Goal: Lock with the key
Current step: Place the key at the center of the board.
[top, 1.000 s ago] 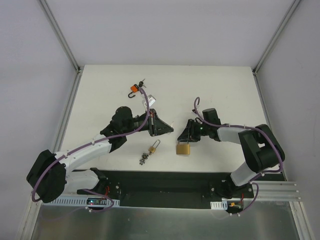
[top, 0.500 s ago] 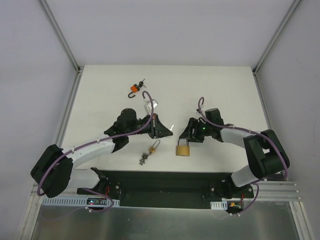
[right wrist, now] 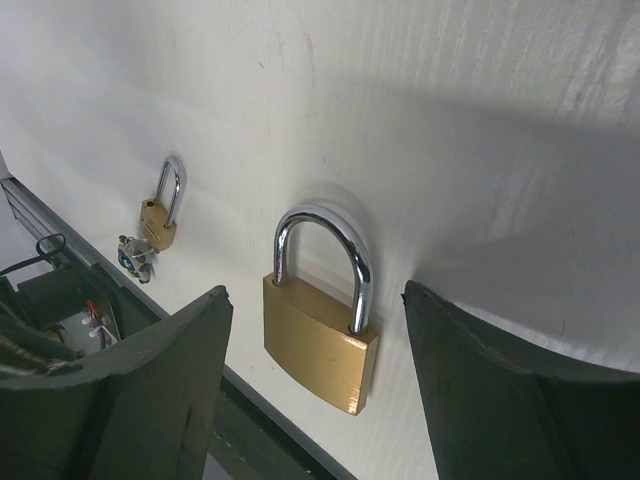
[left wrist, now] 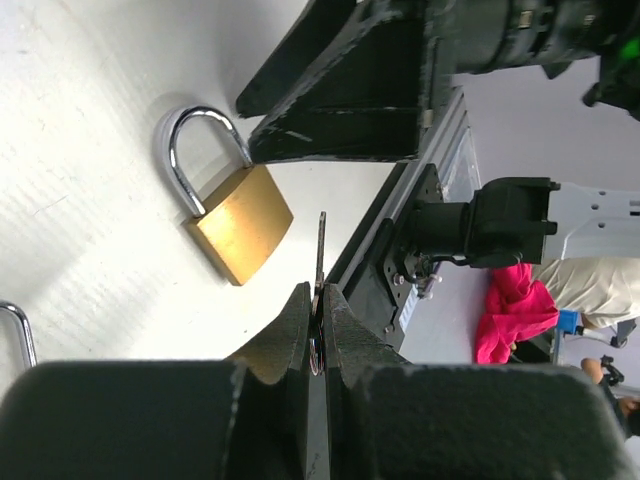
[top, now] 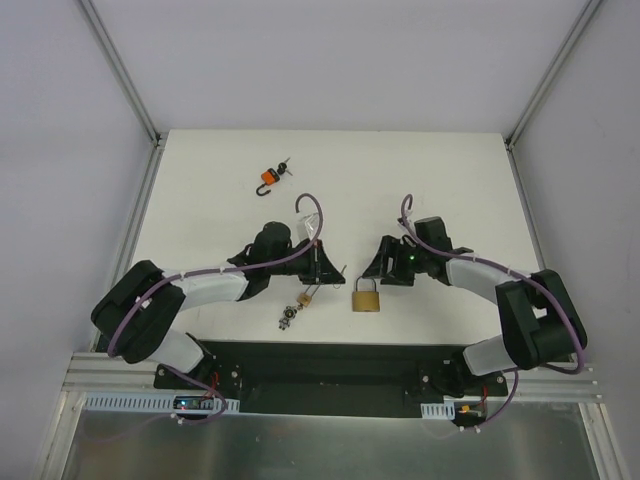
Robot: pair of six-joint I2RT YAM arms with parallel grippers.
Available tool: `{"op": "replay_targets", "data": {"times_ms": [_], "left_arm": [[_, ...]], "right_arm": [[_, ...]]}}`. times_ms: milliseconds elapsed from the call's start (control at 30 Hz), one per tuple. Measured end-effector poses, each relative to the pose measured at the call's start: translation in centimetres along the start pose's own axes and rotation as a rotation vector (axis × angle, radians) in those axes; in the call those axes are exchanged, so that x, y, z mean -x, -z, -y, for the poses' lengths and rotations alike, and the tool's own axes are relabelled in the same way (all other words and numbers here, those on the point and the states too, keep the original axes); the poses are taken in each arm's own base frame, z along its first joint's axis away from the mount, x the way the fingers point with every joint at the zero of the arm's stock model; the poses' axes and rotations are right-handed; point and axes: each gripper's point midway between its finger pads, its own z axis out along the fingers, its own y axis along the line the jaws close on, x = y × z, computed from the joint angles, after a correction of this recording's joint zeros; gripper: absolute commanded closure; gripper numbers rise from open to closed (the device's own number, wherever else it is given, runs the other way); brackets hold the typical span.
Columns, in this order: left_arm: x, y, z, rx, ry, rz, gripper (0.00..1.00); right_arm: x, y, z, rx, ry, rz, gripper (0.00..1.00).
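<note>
A large brass padlock (top: pixel 366 297) with a steel shackle lies flat on the white table (top: pixel 450 180). My left gripper (top: pixel 333 268) sits just left of it, shut on a thin metal key (left wrist: pixel 321 245) whose blade sticks out past the fingertips toward the padlock. The left wrist view shows the padlock (left wrist: pixel 240 222) beside the key tip, apart from it. My right gripper (top: pixel 385 272) is open just behind the padlock. In the right wrist view its jaws (right wrist: pixel 315 292) stand wide on either side of the padlock (right wrist: pixel 318 345), not touching it.
A small brass padlock (top: pixel 308 296) with a small silvery charm (top: pixel 287 319) lies left of the large one, under the left gripper. An orange lock with keys (top: pixel 268 177) lies at the back. The black base rail (top: pixel 320 365) runs along the near edge.
My left gripper has come down with the key, near the large padlock. My right gripper has shifted slightly and stays open behind the padlock.
</note>
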Motion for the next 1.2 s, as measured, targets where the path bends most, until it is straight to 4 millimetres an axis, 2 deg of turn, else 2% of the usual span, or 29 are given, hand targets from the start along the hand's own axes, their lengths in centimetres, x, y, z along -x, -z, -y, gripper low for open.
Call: {"op": "replay_targets", "data": {"times_ms": [200,367,500,600,633,833,867,1000,1200], "left_arm": [[-1.2,-0.8,-1.9,0.048,0.072,-0.041,1.00],[-3.1,-1.7,-3.9,0.142,0.129,-0.119,1.00],[-3.9,-2.4,-4.9,0.210,0.149,-0.153,1.00],[-4.0,-2.7,-5.7,0.251,0.158,-0.160,0.94],[-4.1,-2.8,-6.0,0.261,0.158,-0.162,0.86],[-4.2,-3.3,-6.7,0.298,0.153,-0.182,0.61],[-4.3,-3.4,-6.7,0.299,0.150,-0.186,0.54],[-3.8,-3.8,-6.0,0.285,0.132,-0.182,0.47],[-2.7,-4.1,-5.3,0.279,0.102,-0.160,0.42]], "right_arm": [[0.8,0.8,-0.4,0.010,0.005,0.035,0.27],[1.9,1.5,-0.9,0.022,0.008,0.073,0.18],[2.7,2.0,-1.5,0.033,0.016,0.094,0.16],[3.0,2.2,-1.7,0.035,0.016,0.103,0.16],[3.0,2.3,-1.7,0.035,0.016,0.104,0.16],[2.9,2.3,-1.7,0.038,0.009,0.097,0.16],[2.9,2.3,-1.8,0.039,0.009,0.096,0.16],[2.8,2.4,-1.9,0.046,0.005,0.094,0.15],[3.0,2.6,-2.0,0.052,0.005,0.102,0.15]]}}
